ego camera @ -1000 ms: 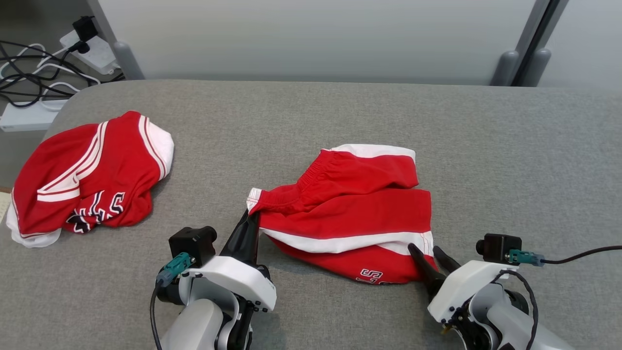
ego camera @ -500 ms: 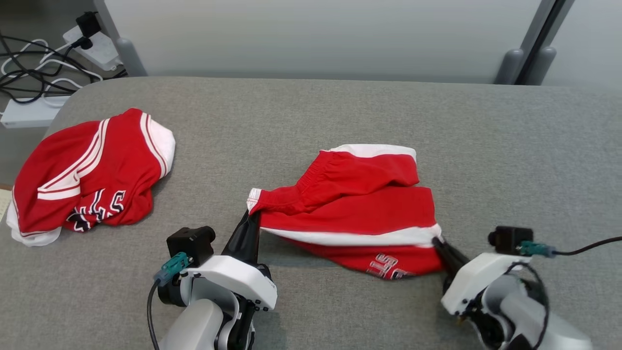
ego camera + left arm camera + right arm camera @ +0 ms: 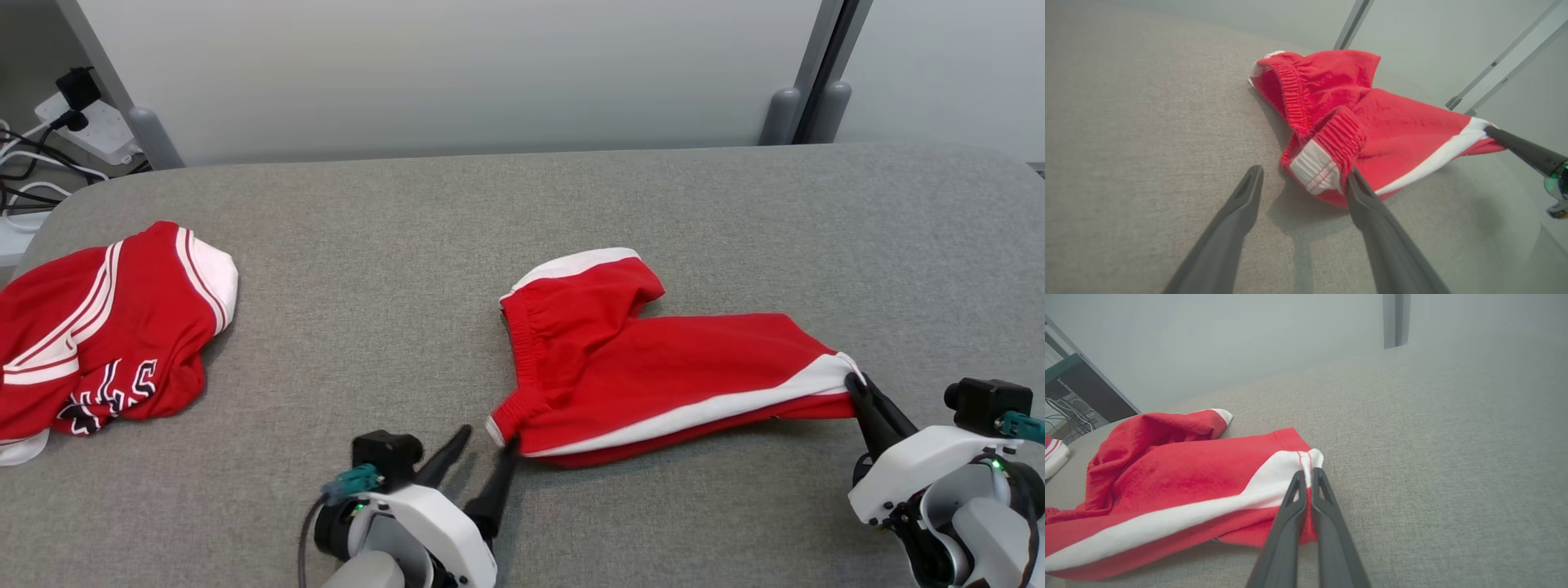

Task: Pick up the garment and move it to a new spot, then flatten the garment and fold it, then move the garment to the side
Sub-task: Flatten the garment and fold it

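Now the red shorts (image 3: 653,359) lie centre-right in the frame on the grey tabletop (image 3: 392,220), drawn out long toward the right gripper (image 3: 855,380). That gripper pinches the white-striped leg hem between closed fingers. A second ago it stood open beside the hem while the left gripper (image 3: 490,437) clamped the waistband end. The left has since let go, its fingers spread wide, one tip against the ribbed elastic. This suggests the move to a new spot is underway, with flattening yet to come. The soft knit bunches at the gathered waistband; the tabletop looks coarsely woven. A second red garment (image 3: 98,327) lies heaped at far left.
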Tool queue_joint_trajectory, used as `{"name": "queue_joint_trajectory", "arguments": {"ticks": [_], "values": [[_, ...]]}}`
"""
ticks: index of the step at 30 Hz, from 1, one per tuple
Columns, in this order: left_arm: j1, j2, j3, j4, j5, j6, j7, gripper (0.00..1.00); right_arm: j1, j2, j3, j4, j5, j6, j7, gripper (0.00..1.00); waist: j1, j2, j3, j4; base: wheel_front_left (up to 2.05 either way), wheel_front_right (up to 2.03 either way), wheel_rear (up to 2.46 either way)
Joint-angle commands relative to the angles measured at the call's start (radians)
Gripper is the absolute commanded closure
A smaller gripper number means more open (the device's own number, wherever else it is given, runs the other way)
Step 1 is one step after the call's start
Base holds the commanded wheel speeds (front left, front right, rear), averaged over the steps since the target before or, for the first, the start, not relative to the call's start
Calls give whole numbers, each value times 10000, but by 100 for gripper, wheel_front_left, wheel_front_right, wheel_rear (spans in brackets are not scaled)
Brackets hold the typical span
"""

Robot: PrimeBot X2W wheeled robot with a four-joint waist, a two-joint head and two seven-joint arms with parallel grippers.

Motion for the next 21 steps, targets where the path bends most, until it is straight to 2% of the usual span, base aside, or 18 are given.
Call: {"name": "queue_joint_trajectory", "arguments": {"ticks": [1,4,10,14,21], "values": [[-539,185,-30,-110,256,-302,8,0,37,-187,-44,-187,-257,-2,-145,100,0,0,-7,-39,0,0,0],[-737,660,-894,-66,1021,-617,-2,0,174,-183,-233,-82,-743,-2,-146,100,0,0,-19,-54,0,0,0],[-1296,1548,-2710,-347,2614,-771,198,0,386,9,-440,-5,-1180,-2,-146,100,0,0,-72,-68,0,0,0],[-1730,2050,-3947,-693,3245,-796,346,0,422,106,-451,16,-1287,-2,-146,100,0,0,-95,-133,0,0,0],[-2307,2605,-5036,-681,4201,-801,65,0,352,195,-352,26,-1294,-2,-146,100,0,0,-107,-301,0,0,0]]}}
